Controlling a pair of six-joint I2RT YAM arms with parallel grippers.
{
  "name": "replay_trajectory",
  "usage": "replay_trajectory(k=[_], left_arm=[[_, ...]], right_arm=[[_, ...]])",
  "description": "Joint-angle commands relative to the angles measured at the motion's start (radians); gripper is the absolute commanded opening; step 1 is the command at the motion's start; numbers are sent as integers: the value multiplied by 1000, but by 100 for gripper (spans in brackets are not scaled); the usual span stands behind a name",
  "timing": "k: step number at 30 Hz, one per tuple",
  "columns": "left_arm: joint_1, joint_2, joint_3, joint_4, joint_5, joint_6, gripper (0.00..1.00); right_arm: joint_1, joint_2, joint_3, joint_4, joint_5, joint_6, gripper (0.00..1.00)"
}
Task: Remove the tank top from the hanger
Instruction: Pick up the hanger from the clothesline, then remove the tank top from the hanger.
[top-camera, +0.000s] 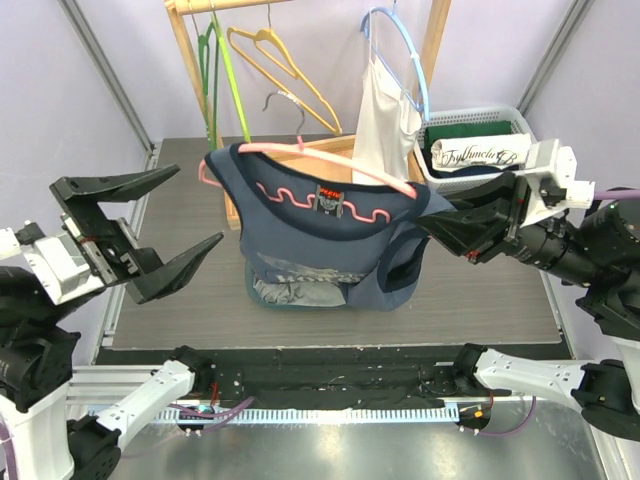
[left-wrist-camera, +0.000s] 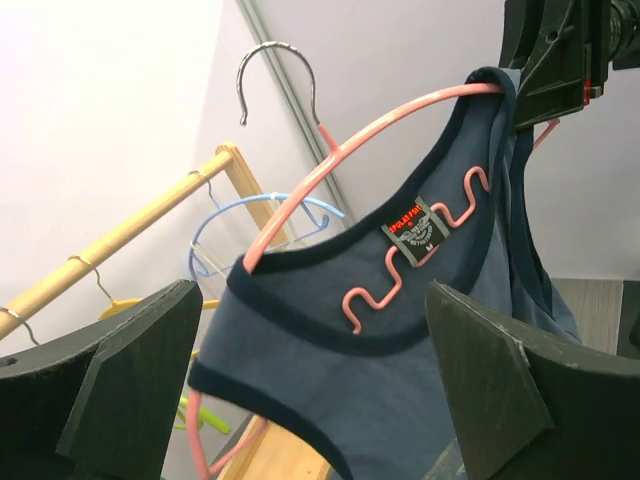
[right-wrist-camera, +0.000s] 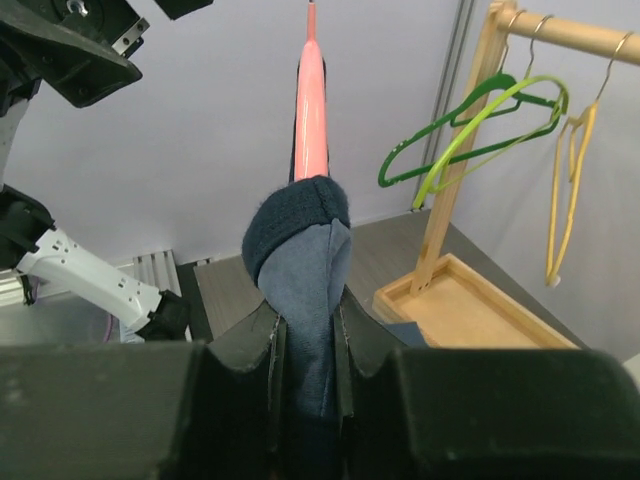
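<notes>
A navy tank top (top-camera: 320, 235) hangs on a pink hanger (top-camera: 300, 150) above the middle of the table; its hem bunches on the table surface. The hanger's metal hook (top-camera: 285, 100) is off the rail. My right gripper (top-camera: 432, 222) is shut on the tank top's right shoulder at the hanger's end. In the right wrist view the blue fabric (right-wrist-camera: 300, 230) is pinched in the right gripper (right-wrist-camera: 308, 320), with the hanger (right-wrist-camera: 310, 110) rising beyond. My left gripper (top-camera: 199, 204) is wide open, left of the hanger and apart from it. From the left gripper (left-wrist-camera: 312, 300), the tank top (left-wrist-camera: 400, 380) and the hanger (left-wrist-camera: 330, 170) lie ahead.
A wooden rack (top-camera: 185, 40) at the back carries green (top-camera: 212, 70), yellow (top-camera: 285, 70) and blue (top-camera: 400, 45) hangers; a white garment (top-camera: 385, 125) hangs from the blue one. A white basket (top-camera: 470, 120) of folded clothes stands at the back right. The rack's wooden tray base (right-wrist-camera: 470, 310) lies beneath.
</notes>
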Motion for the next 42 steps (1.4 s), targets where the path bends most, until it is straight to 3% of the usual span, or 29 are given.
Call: replay_trajectory(k=[1, 11, 20, 25, 30, 33, 34, 35, 36, 41, 42], left_arm=[[2, 33, -48, -34, 33, 39, 100], [3, 132, -65, -43, 114, 14, 96], [3, 162, -38, -199, 225, 69, 65], [3, 160, -34, -236, 216, 82, 31], [3, 155, -44, -219, 188, 102, 29], [3, 151, -62, -173, 150, 123, 25], [2, 151, -68, -158, 133, 137, 24], [3, 152, -80, -126, 98, 181, 24], [3, 152, -87, -108, 75, 206, 23], [-15, 169, -160, 133, -150, 321, 9], [-20, 174, -169, 173, -178, 358, 8]], right_arm=[[6, -6, -3, 86, -53, 21, 1], [6, 17, -45, 83, -107, 16, 1], [4, 29, -56, 85, -116, -10, 1], [6, 60, -48, 88, -105, -45, 1], [4, 81, -62, 100, -49, -79, 1], [6, 85, -88, 135, 78, -80, 2], [6, 83, -103, 147, 118, -82, 6], [6, 85, -111, 170, 213, -83, 19], [6, 89, -118, 184, 267, -85, 43], [7, 112, -144, 253, 424, -99, 63], [6, 115, -146, 261, 442, -100, 73]])
